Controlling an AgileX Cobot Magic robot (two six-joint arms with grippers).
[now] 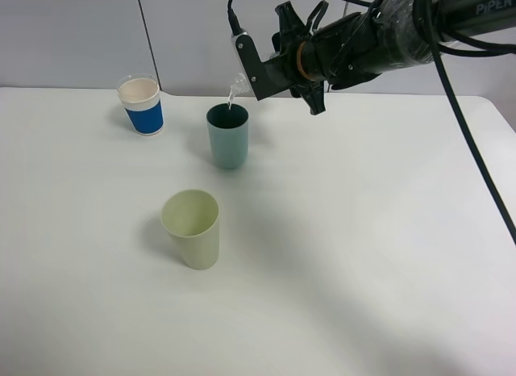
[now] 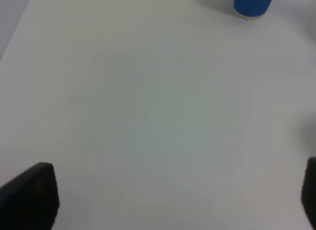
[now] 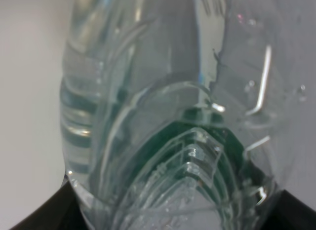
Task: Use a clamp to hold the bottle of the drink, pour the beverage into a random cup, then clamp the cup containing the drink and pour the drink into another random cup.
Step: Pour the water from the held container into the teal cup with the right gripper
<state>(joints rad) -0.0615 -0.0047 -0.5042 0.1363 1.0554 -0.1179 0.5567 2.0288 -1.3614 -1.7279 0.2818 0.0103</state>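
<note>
Exterior high view showed the right claw (image 1: pixel 251 73) clenched on the clear bottle (image 1: pixel 233 91), tipped steeply with its mouth just above the open top of the teal tumbler (image 1: pixel 228 135), which stood upright on the white surface (image 1: pixel 363 231). The pale yellow-green tumbler (image 1: pixel 192 228) stood nearer the camera, apart from the teal one, and a blue-sleeved paper cup (image 1: pixel 142 106) stood to the teal tumbler's left. Right wrist view was filled by the bottle's ribbed body (image 3: pixel 168 116), with the dark fingertips (image 3: pixel 44 215) pressed at either side; whether liquid was flowing could not be told there. Only the left wrist view showed the left claw (image 2: pixel 170 198), spread wide and grasping nothing above bare surface (image 2: pixel 148 106), with the paper cup's blue base (image 2: pixel 253 4) at the frame's edge.
</note>
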